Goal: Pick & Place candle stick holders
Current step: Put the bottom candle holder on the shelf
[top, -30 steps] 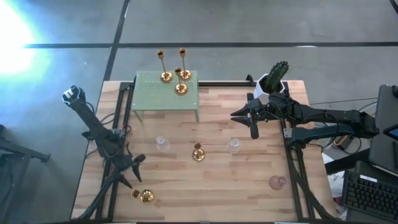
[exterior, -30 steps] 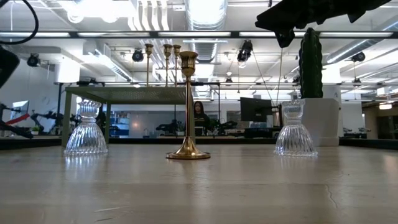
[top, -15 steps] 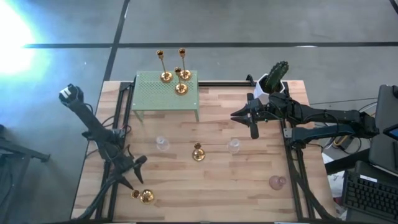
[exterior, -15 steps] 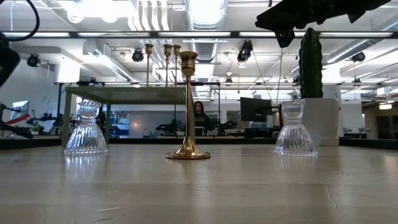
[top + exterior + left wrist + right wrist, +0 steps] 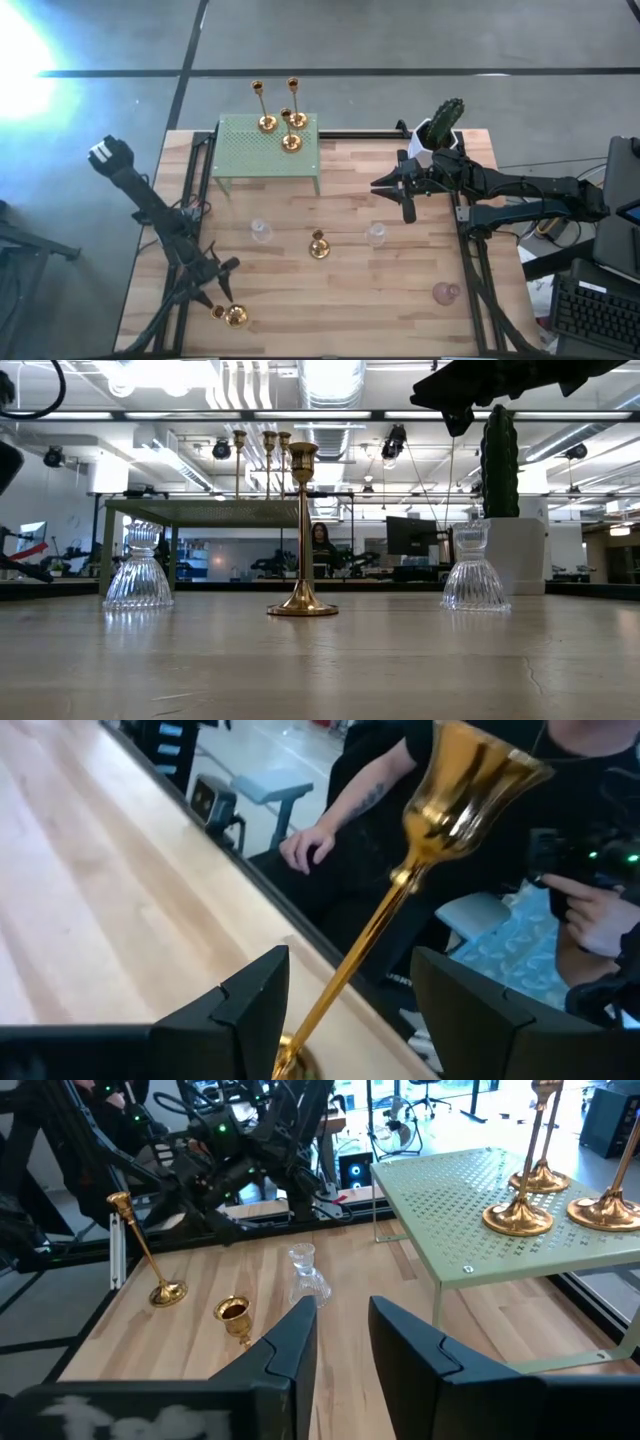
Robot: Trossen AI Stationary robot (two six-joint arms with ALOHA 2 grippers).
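The gold candlestick [image 5: 233, 316] stands at the near left corner of the wooden table [image 5: 350, 320], its stem leaning toward the edge. The left gripper [image 5: 221, 280] is just beside it, fingers apart on both sides of the stem in the left wrist view, not clamped. I judge the pick step is in hand; next the fingers must close on the thin stem without tipping it. The right gripper [image 5: 402, 188] hangs, slightly apart and empty, near the far right side. Three gold candlesticks [image 5: 281, 122] stand on the green perforated stand [image 5: 250, 160].
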